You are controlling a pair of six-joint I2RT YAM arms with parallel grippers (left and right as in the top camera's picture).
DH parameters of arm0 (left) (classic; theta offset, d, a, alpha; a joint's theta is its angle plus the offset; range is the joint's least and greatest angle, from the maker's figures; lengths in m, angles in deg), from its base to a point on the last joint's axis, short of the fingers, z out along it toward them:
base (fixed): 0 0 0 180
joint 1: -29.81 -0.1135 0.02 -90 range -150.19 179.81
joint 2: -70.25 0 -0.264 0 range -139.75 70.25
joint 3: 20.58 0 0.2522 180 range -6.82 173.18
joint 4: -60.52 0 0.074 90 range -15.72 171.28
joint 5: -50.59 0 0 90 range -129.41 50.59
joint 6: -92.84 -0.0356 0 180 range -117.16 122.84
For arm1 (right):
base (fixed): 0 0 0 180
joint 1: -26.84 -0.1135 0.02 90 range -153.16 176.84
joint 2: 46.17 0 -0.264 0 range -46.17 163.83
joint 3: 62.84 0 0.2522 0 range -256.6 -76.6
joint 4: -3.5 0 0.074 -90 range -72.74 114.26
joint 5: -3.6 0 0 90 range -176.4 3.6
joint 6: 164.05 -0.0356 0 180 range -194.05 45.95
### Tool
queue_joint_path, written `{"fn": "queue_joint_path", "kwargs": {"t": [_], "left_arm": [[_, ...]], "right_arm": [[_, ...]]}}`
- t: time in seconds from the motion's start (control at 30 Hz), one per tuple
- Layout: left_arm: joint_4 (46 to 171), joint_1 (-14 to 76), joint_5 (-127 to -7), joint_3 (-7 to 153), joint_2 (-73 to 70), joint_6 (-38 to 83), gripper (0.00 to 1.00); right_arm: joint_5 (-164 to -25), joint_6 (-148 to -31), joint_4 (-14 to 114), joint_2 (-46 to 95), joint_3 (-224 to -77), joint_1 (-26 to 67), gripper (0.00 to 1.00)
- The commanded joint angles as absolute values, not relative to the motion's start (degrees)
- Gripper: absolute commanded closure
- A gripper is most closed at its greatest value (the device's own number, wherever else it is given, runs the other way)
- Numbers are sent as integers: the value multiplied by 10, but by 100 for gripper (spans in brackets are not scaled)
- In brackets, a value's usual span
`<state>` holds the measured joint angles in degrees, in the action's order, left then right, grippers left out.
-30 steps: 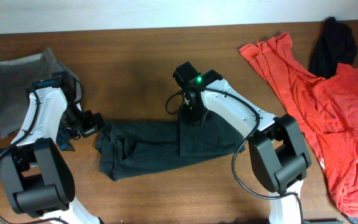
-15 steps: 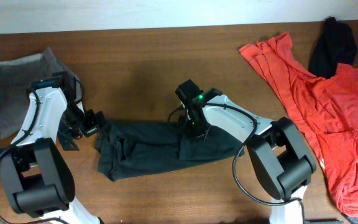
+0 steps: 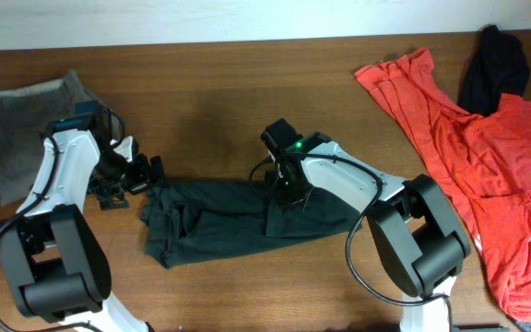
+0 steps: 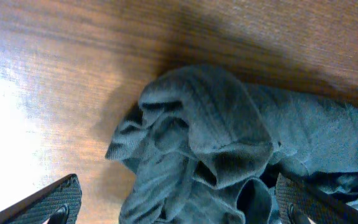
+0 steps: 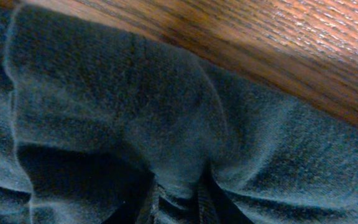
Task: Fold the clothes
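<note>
left claw (image 3: 147,175): spread wide, just beside bunched left end of dark garment (image 3: 219,217)
right claw (image 3: 287,192): pinching a fold at the dark garment's upper edge
dark garment: lying crumpled across table (image 3: 201,92)

Soft, matt dark cloth garment (image 3: 229,217) on a wooden table (image 3: 201,92) — grain visible, faintly glossy.

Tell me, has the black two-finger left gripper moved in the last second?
Yes. The left gripper shifted slightly up the picture and rightward, judged against the grey folded cloth.
</note>
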<state>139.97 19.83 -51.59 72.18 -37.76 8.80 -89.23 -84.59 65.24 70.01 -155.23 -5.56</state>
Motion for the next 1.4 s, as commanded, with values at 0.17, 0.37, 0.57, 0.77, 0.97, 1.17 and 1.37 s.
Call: {"fn": "queue_joint_path", "kwargs": {"t": [0.17, 0.37, 0.57, 0.77, 0.97, 1.17, 1.37], "left_arm": [[1349, 207, -507, 628, -368, 57, 1], [1291, 257, -514, 561, -368, 43, 4], [1288, 275, -514, 555, -368, 43, 55], [1306, 274, -514, 576, -366, 43, 100], [1361, 266, -490, 656, -349, 43, 100], [1424, 235, -428, 736, -345, 43, 100], [1444, 172, -384, 779, -345, 46, 100]], "right_arm": [[-918, -851, 655, 723, -1525, -68, 74], [-918, -851, 652, 723, -1525, -69, 73], [-918, -851, 652, 723, -1525, -69, 74], [-917, -851, 652, 723, -1526, -68, 74], [-890, -851, 690, 717, -1588, -68, 75], [-828, -851, 823, 706, -1772, -54, 65], [-827, -851, 972, 704, -1941, 24, 64]]}}
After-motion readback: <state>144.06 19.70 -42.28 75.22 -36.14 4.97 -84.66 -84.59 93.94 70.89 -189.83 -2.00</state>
